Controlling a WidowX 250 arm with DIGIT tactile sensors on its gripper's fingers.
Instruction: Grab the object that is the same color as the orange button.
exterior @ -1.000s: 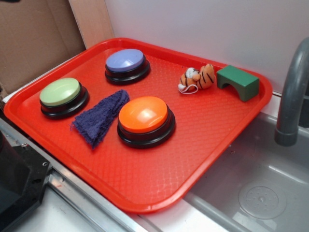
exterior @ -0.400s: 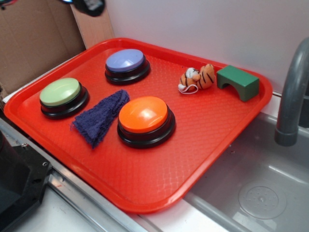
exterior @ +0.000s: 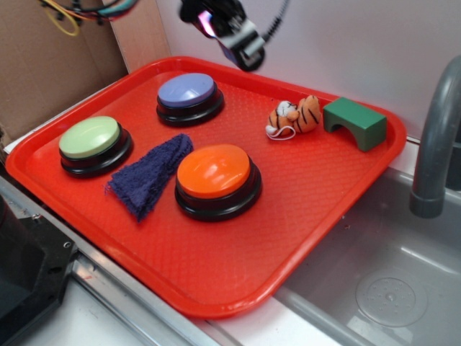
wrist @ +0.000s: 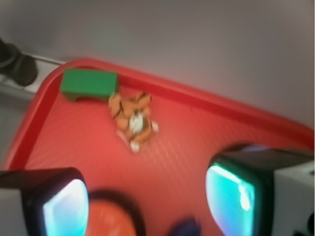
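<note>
Swinging in over the tray's (exterior: 216,303) far edge, where a second ago nothing showed, the gripper (exterior: 241,45) is hanging spread and empty above the purple button (exterior: 186,90), closing on the tiger (exterior: 295,116) beside the green block (exterior: 354,122).

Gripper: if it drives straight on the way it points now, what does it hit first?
Probably the tiger toy, which sits between the open gripper's fingers; depth is unclear, so it may meet bare tray first.
</note>
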